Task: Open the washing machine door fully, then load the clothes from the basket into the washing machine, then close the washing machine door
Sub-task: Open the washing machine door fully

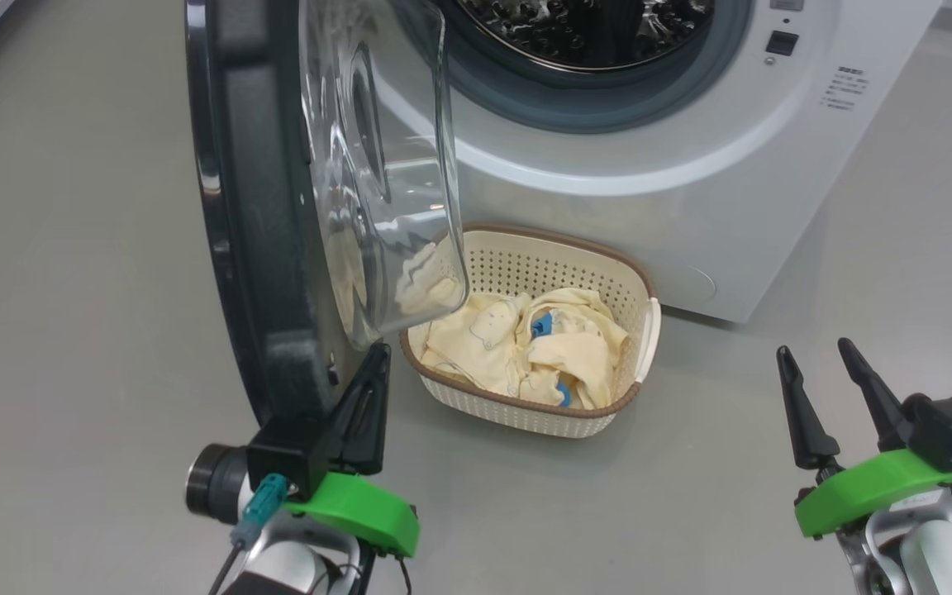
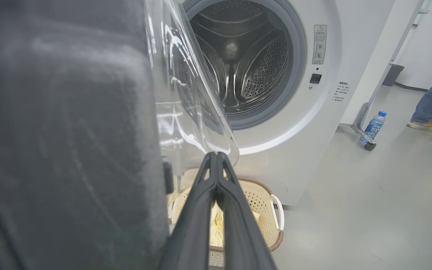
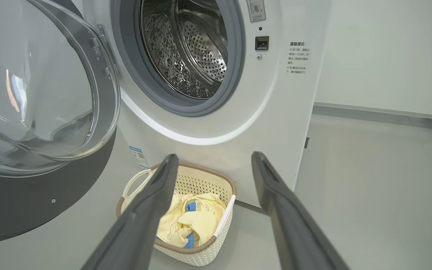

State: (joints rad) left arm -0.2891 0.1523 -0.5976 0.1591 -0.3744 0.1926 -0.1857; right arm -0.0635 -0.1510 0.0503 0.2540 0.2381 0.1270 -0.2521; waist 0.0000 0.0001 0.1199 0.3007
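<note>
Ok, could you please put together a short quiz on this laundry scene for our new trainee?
1. True or false: the left gripper, close by the lower edge of the open door, has its fingers spread wide.
2. Where are the clothes? A) in the drum B) in the basket C) on the floor
3. Fill in: the right gripper is ____ and holds nothing.
Key: 1 false, it is shut; 2 B; 3 open.
</note>
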